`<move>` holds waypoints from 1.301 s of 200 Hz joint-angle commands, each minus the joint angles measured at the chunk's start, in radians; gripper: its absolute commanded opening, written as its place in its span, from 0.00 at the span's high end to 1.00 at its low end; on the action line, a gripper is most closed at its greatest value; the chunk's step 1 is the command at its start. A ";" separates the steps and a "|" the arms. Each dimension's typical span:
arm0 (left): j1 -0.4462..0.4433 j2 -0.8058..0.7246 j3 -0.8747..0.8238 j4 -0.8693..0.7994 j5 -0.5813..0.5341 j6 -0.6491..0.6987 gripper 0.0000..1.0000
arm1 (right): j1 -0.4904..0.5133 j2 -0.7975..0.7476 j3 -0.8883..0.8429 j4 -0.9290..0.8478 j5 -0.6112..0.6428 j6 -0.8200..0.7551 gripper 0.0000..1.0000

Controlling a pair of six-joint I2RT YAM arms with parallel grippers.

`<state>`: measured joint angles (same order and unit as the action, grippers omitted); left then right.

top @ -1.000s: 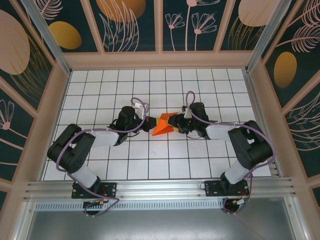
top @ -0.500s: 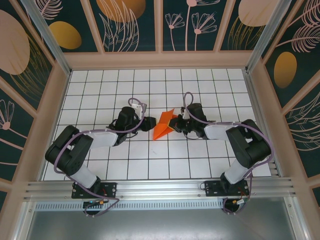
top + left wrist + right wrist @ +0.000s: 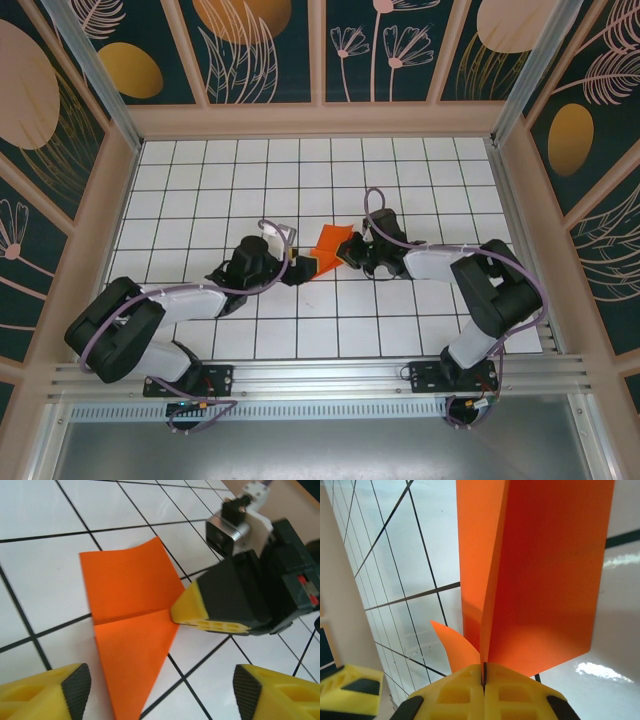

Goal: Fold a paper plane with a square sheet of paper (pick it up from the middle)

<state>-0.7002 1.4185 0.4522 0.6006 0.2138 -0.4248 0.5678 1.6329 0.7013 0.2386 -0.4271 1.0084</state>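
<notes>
the orange sheet of paper (image 3: 327,247), partly folded into a pointed shape with one crease across it, is being shown low over the white grid table (image 3: 200,180), between the two grippers. one edge is being pinched by the right gripper (image 3: 352,256), whose yellow fingers (image 3: 465,695) are being pressed fully together on the paper right at the crease. seen from that wrist, the raised fold is running straight away from the fingertips. the left gripper (image 3: 298,268) is being shown spread wide, with nothing clamped. the sheet is lying just ahead of it, with a pointed corner reaching in between the parted pads (image 3: 75,687), nearer the left-hand one. the crease is lying crosswise to the left gripper's reach and in line with the right gripper's. judged from this, the coming pinch is being left to the left arm, the free one. a short advance and a closing on that near corner are being called for.
</notes>
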 commanded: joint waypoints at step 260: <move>-0.139 0.289 0.106 0.156 -0.251 0.511 0.68 | 0.043 0.024 0.098 -0.056 -0.018 0.192 1.00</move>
<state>-0.8326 1.6993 0.5400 0.7078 -0.0452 0.0788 0.5991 1.6310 0.7643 0.1825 -0.4202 1.1854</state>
